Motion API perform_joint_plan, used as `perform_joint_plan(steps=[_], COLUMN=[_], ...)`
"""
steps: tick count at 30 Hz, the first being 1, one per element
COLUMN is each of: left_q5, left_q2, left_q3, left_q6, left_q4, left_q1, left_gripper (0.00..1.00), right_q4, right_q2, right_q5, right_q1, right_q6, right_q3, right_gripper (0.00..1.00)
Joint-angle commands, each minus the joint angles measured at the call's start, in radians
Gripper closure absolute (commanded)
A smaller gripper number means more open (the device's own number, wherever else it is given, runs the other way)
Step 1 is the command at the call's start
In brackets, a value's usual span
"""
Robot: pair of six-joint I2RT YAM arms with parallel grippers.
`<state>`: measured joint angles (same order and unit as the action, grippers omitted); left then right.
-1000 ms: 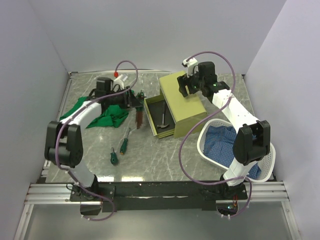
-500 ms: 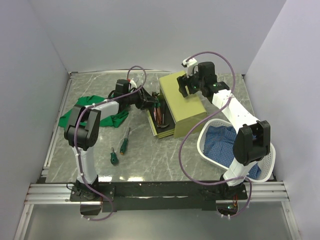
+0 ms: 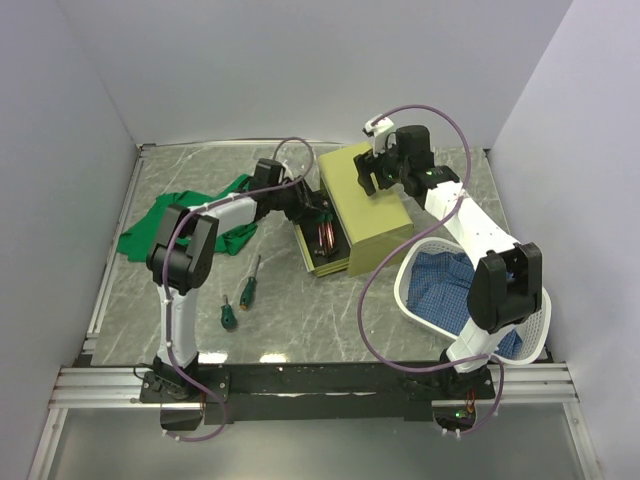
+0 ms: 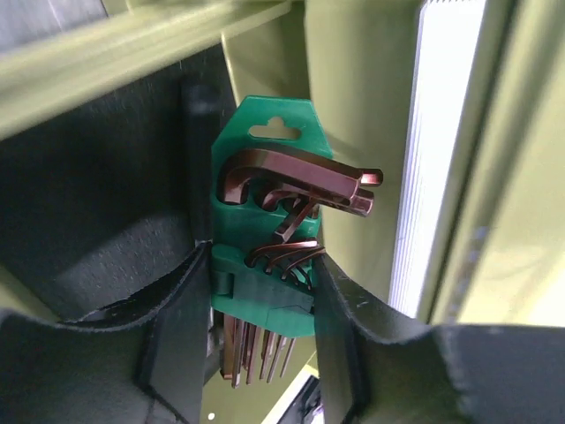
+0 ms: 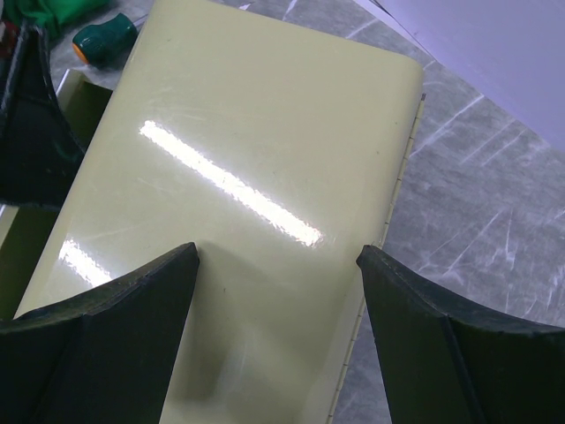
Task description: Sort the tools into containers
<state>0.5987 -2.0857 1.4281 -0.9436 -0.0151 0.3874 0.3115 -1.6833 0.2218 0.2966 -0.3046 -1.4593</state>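
Note:
My left gripper (image 4: pixel 260 296) is shut on the green holder of the brownish hex key set (image 4: pixel 291 190) and holds it inside the open drawer (image 3: pixel 312 262) of the olive-yellow chest (image 3: pixel 370 215). In the top view this gripper (image 3: pixel 316 222) is over the drawer, with the hex keys (image 3: pixel 326 238) below it. My right gripper (image 5: pixel 278 291) is open and hovers over the chest's glossy top (image 5: pixel 247 159); it also shows in the top view (image 3: pixel 383 172). Two green-handled screwdrivers (image 3: pixel 251 283) (image 3: pixel 229 315) lie on the table. The hammer is hidden.
A green cloth (image 3: pixel 185 222) lies at the left. A white basket (image 3: pixel 410 272) holding blue fabric stands at the right, close to the chest. Another green-handled screwdriver (image 5: pixel 104 38) lies beside the chest's far side.
My left gripper has carried the hex key set to the right, from above the table beside the cloth into the open drawer. The right arm has not moved.

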Motion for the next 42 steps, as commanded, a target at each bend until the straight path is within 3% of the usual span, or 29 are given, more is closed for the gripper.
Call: perform_joint_plan(steps=[1, 2, 4, 5, 8, 16, 21, 27, 28, 31, 42], left_q5=[-0.034, -0.042, -0.043, -0.037, 0.008, 0.084, 0.107, -0.120, -0.258, -0.362, -0.367], left_q2=[0.053, 0.068, 0.081, 0.091, 0.118, 0.283, 0.366, 0.509, 0.553, 0.648, 0.737], left_q3=[0.029, 0.017, 0.006, -0.006, -0.020, -0.031, -0.075, -0.133, -0.168, -0.271, -0.431], left_q6=[0.016, 0.011, -0.004, -0.007, -0.015, -0.017, 0.156, 0.578, 0.598, 0.669, 0.928], left_q4=[0.012, 0.038, 0.040, 0.032, 0.021, -0.025, 0.050, 0.398, 0.437, 0.460, 0.474], left_q1=[0.001, -0.004, -0.021, -0.028, -0.059, -0.143, -0.182, -0.182, -0.183, -0.206, -0.197], left_gripper=[0.47, 0.38, 0.29, 0.18, 0.11, 0.12, 0.12, 0.15, 0.14, 0.12, 0.19], right_q4=[0.178, 0.178, 0.178, 0.179, 0.179, 0.178, 0.176, 0.179, 0.178, 0.175, 0.173], right_q2=[-0.046, -0.049, -0.049, -0.049, -0.049, -0.038, -0.033, -0.024, -0.020, -0.012, 0.036], right_q5=[-0.039, -0.039, -0.039, -0.038, -0.035, -0.038, -0.035, -0.029, -0.029, -0.025, -0.010], right_q1=[0.003, 0.003, 0.003, 0.003, 0.003, 0.007, 0.009, 0.009, 0.009, 0.009, 0.009], right_q6=[-0.028, -0.028, -0.028, -0.028, -0.025, -0.028, -0.033, -0.030, -0.028, -0.027, -0.004], right_q3=[0.014, 0.011, 0.010, 0.010, 0.010, 0.016, 0.020, 0.022, 0.027, 0.033, 0.051], right_gripper=[0.18, 0.18, 0.18, 0.18, 0.18, 0.18, 0.18, 0.18, 0.18, 0.18, 0.18])
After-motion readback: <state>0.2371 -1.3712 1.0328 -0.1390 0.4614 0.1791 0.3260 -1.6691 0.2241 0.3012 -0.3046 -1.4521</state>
